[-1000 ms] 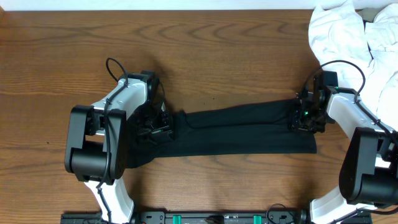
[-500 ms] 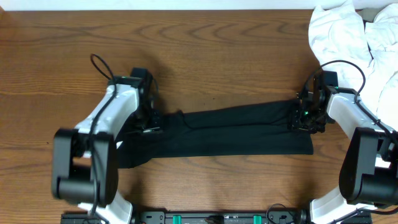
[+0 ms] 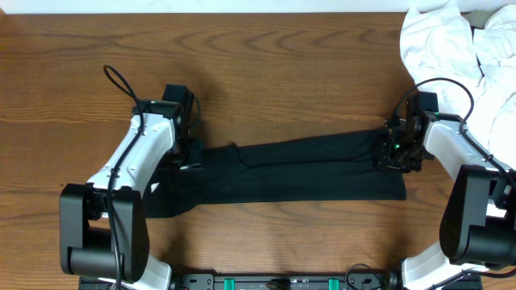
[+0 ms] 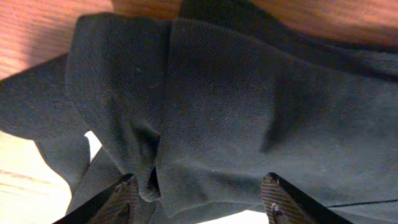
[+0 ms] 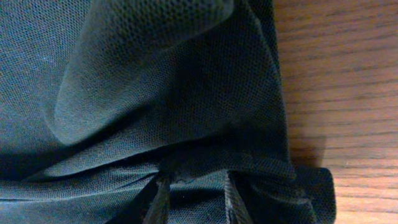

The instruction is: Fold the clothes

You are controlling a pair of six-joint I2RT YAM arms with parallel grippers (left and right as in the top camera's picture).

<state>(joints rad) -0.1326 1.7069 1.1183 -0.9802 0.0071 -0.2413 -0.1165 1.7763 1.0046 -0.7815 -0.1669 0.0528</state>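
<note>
While resting part-open right fingers on the black garment [image 3: 306,171] along the counter [image 3: 282,64], poises left fingers [image 4: 119,200] spread over its bunched end.

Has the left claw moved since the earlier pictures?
Yes. The left claw has shifted left and slightly toward the far edge of the table, away from the unmoved right claw.

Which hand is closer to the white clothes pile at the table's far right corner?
Right. The right hand is at the black garment's right end, close beside the white pile; the left hand is at the garment's opposite end.
</note>
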